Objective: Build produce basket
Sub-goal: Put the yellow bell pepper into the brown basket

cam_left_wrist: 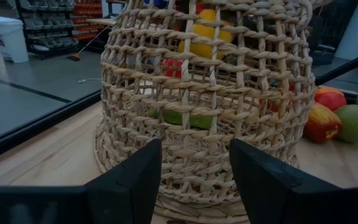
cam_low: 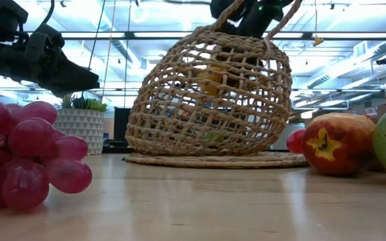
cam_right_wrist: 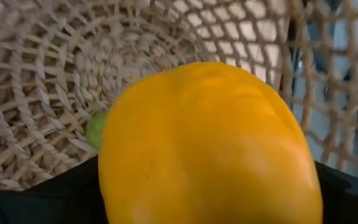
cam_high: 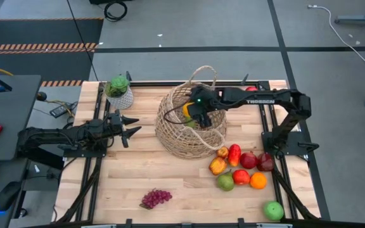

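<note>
Jaws of the right gripper (cam_high: 194, 111) grip a yellow pepper (cam_right_wrist: 207, 146), held inside the mouth of the wicker basket (cam_high: 170, 136) above a green piece (cam_right_wrist: 95, 129) lying at its bottom. Release looks like the next call: the drop is straight down. Left gripper (cam_high: 132, 126) waits beside the basket, jaws parted and empty. Remaining produce, with an orange (cam_high: 258, 180), lies on the bench (cam_high: 182, 190) nearer the right arm; grapes (cam_high: 156, 198) sit apart.
</note>
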You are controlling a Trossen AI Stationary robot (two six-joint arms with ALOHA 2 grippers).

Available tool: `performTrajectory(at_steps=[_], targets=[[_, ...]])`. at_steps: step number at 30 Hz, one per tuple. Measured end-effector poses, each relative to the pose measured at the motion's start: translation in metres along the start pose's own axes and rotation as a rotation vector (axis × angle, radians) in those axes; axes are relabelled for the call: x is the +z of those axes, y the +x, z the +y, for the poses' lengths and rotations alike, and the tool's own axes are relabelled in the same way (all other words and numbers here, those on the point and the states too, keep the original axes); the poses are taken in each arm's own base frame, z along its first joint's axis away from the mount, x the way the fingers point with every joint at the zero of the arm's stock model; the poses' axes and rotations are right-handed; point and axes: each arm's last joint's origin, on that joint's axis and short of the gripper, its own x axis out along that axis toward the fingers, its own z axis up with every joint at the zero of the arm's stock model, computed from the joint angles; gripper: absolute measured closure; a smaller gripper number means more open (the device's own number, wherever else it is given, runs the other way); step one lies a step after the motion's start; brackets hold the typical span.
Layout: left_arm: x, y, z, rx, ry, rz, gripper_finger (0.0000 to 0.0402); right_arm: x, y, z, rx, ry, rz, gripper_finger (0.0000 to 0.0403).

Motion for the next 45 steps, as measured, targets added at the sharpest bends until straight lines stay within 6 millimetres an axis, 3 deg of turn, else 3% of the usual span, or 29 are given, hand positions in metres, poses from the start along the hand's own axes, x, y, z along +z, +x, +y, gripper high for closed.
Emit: performTrajectory(at_steps=[11, 28, 34, 40, 45], targets=[[0.000, 0.000, 0.000, 0.000, 0.000, 0.000, 0.0203, -0.005, 0.027, -0.002, 0.010, 0.088, 0.045, 0.0053], [0.000, 0.000, 0.000, 0.000, 0.000, 0.000, 0.0207, -0.004, 0.030, -0.008, -0.037, 0.176, 0.018, 0.0053], [0.000, 0.000, 0.000, 0.000, 0.000, 0.000, 0.0206, -0.004, 0.030, -0.010, 0.034, 0.188, -0.031, 0.0053], [0.000, 0.000, 0.000, 0.000, 0.000, 0.000, 0.0208, -0.005, 0.030, -0.010, 0.053, 0.281, -0.030, 0.0053], [0.000, 0.000, 0.000, 0.000, 0.000, 0.000, 0.0205, -0.007, 0.030, -0.011, -0.026, 0.355, 0.017, 0.0044]])
